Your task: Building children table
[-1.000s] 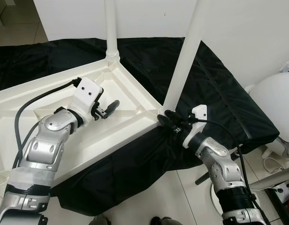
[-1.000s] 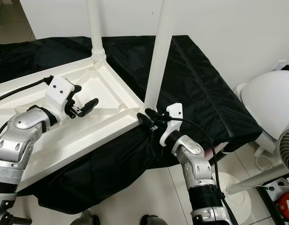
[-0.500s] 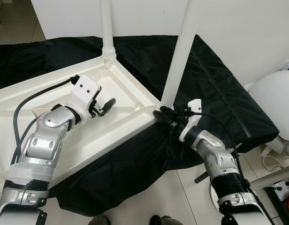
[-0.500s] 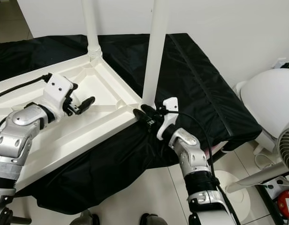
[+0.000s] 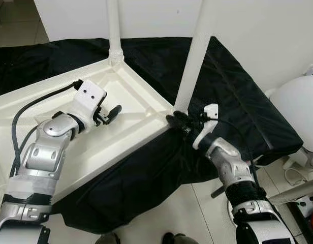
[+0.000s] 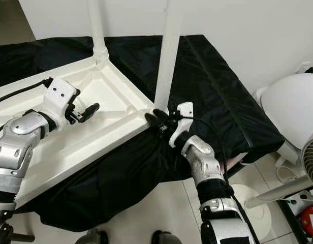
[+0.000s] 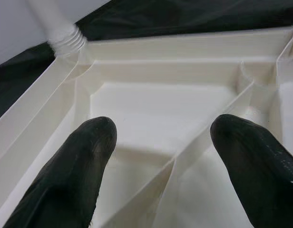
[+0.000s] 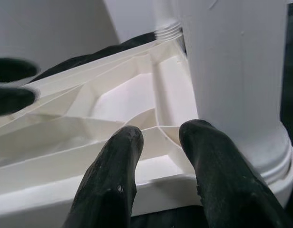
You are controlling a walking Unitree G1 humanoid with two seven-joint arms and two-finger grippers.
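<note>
A white plastic table top (image 5: 131,134) lies upside down on a black cloth. Two white legs stand up from its corners: one at the far corner (image 5: 114,35) and one at the near right corner (image 5: 193,61). My left gripper (image 5: 112,112) hovers open over the ribbed underside (image 7: 156,109), holding nothing. My right gripper (image 5: 173,120) is at the near right corner, by the base of that leg (image 8: 232,71). Its fingers (image 8: 122,161) stand a little apart over the corner rim, and one of them lies against the leg's collar.
The black cloth (image 5: 232,101) hangs over the edge of a low platform on the right. A white rounded appliance (image 5: 299,109) and a stand base (image 6: 250,201) are on the tiled floor to the right. A white wall runs behind.
The table top with its legs has shifted slightly up and to the left. My right arm has reached in a little closer to the leg base. The left gripper holds its place over the table top.
</note>
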